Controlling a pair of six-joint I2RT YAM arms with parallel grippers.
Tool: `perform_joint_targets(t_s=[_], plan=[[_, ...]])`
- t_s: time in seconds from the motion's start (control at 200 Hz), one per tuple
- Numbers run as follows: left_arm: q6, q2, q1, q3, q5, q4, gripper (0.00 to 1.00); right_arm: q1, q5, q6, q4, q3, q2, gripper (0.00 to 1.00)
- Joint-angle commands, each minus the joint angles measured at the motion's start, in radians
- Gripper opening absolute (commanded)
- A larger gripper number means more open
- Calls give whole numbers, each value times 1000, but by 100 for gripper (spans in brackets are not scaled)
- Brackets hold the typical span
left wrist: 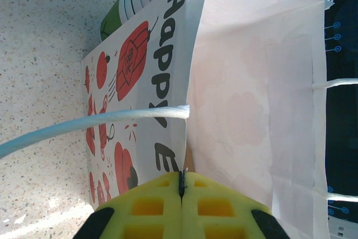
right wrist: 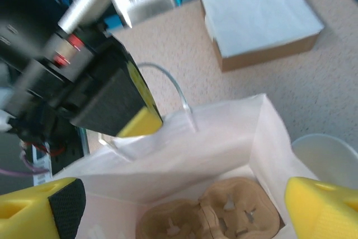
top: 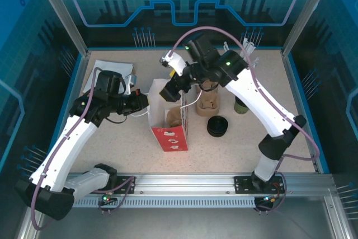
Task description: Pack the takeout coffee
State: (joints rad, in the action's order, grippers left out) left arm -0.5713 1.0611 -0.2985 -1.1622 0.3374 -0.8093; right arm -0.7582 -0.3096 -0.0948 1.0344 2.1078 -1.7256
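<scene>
left claw (left wrist: 182, 182) clamped on paper bag (left wrist: 251, 82) rim | right claw (right wrist: 179, 208) wide apart above its mouth

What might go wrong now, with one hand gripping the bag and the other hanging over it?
1. The left hand pinches only the thin rim of the white paper bag with red print; a tug might tear or tip it.
2. The right hand hangs open and wide above the bag's mouth. Going lower, its fingers might catch the bag's wall or thin handle loop, or press on the brown pulp cup carrier inside.
</scene>
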Motion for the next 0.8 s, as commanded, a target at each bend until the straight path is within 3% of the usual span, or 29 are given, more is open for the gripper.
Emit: perform_joint_targets(t_s=[0.0,0.55,0.685,0.795], plan=[[-4,8,-8,-14,23,2,0,20,-46,89,-75,28,88,93],[-9,20,-13,-36,15,10,1,86,122,239,-195,-299,403,91],[-6,29,-14,-50,18,5,13,91,204,239,-175,-343,445,91],[11,31,-14,-79,10,-22,29,93,266,241,-168,-371,475,91]])
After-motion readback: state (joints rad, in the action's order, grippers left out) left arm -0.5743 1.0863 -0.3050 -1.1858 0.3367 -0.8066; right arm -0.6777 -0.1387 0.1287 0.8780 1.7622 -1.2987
